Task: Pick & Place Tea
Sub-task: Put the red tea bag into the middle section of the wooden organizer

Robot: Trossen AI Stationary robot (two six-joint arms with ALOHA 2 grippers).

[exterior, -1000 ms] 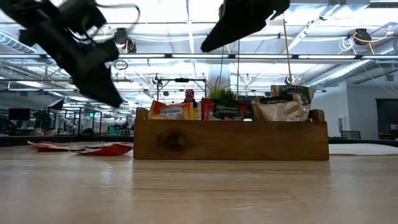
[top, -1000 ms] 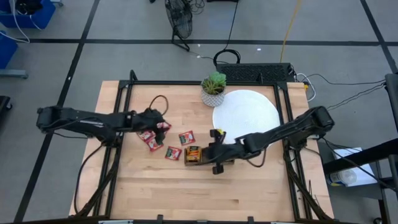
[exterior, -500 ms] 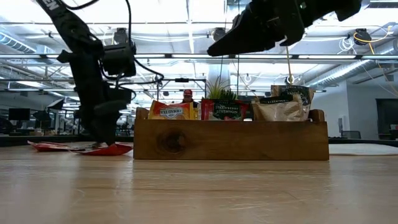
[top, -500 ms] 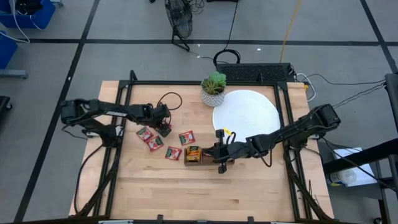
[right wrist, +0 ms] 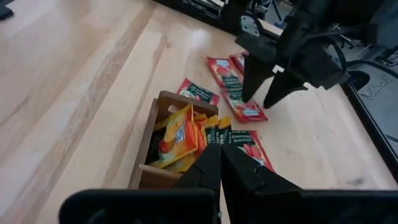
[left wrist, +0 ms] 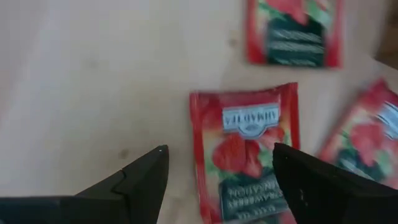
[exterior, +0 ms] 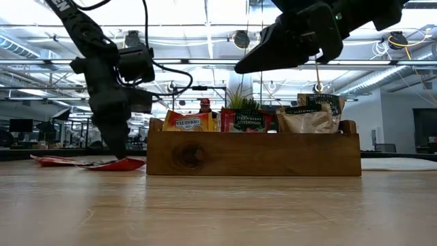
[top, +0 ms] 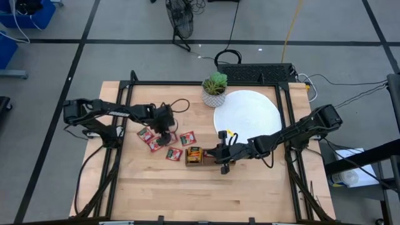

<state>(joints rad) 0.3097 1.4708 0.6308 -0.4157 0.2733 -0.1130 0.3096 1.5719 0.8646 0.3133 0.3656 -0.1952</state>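
Observation:
Several red tea sachets (top: 156,142) lie flat on the wooden table left of the brown tray (top: 195,155). My left gripper (top: 164,129) points steeply down over them, open. In the left wrist view its fingers (left wrist: 149,177) stand on either side of one red sachet (left wrist: 245,140) just below them. The tray (exterior: 252,154) holds upright sachets, yellow (right wrist: 177,138) and red. My right gripper (right wrist: 221,163) is shut with nothing in it and hovers above the tray's right end (top: 219,154).
A white disc (top: 250,115) lies at the back right of the table, with a small potted plant (top: 214,89) at its left rim. A black cable (top: 178,103) loops from the left wrist. Bare tabletop spreads along the near edge (top: 206,200).
My left gripper has come down over the red sachets and tipped from a slant to pointing steeply down, shifting a little toward the near edge. My right gripper has sunk a little above the tray. The sachets have stayed in place.

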